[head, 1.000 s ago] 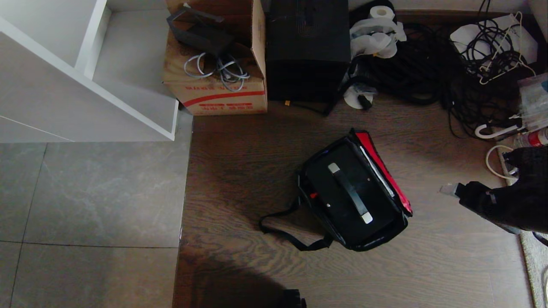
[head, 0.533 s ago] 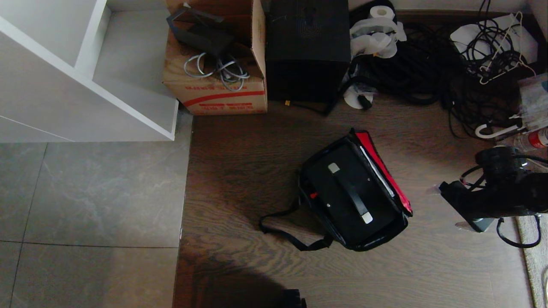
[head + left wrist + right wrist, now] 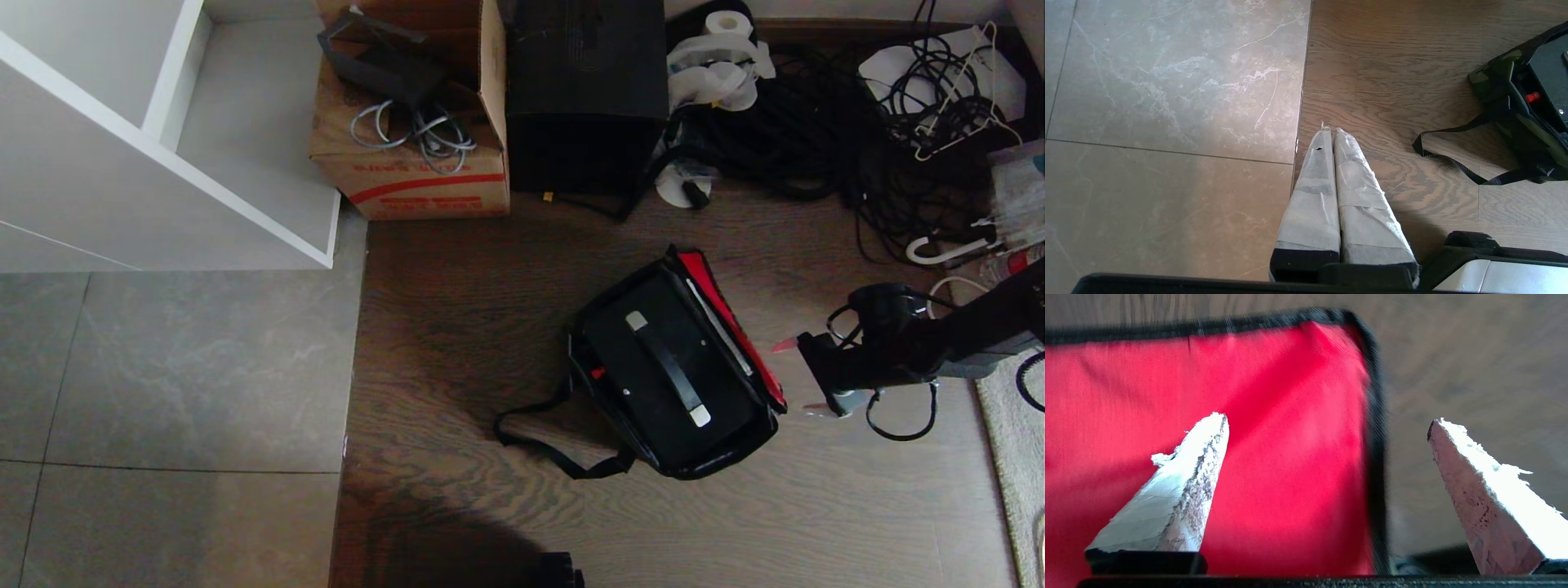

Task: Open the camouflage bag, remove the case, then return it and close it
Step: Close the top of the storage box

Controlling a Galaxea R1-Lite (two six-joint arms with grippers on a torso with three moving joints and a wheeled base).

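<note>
The camouflage bag (image 3: pixel 712 469) lies open on the wood floor, its red-lined lid (image 3: pixel 733 325) folded out on its right side. Inside it rests the black case (image 3: pixel 645 359), its strap handle (image 3: pixel 665 367) with silver ends facing up. My right gripper (image 3: pixel 798 377) hovers open just right of the lid's lower corner. In the right wrist view the red lining (image 3: pixel 1229 375) fills the space behind the right gripper (image 3: pixel 1327 420), the lid's black edge between the fingers. My left gripper (image 3: pixel 1329 130) is shut and parked over the floor seam, left of the bag (image 3: pixel 1492 75).
The bag's black shoulder strap (image 3: pixel 539 441) loops out on its left. Behind stand a cardboard box (image 3: pixel 408 175), a tall black box (image 3: pixel 586 90) and a tangle of cables (image 3: pixel 816 122). A white shelf (image 3: pixel 163 147) is far left, a rug (image 3: pixel 1012 465) at right.
My right arm has swung left from the picture's right edge to just beside the lid, and its wrist has turned. Its jaws stay open. The bag and case have not moved.
</note>
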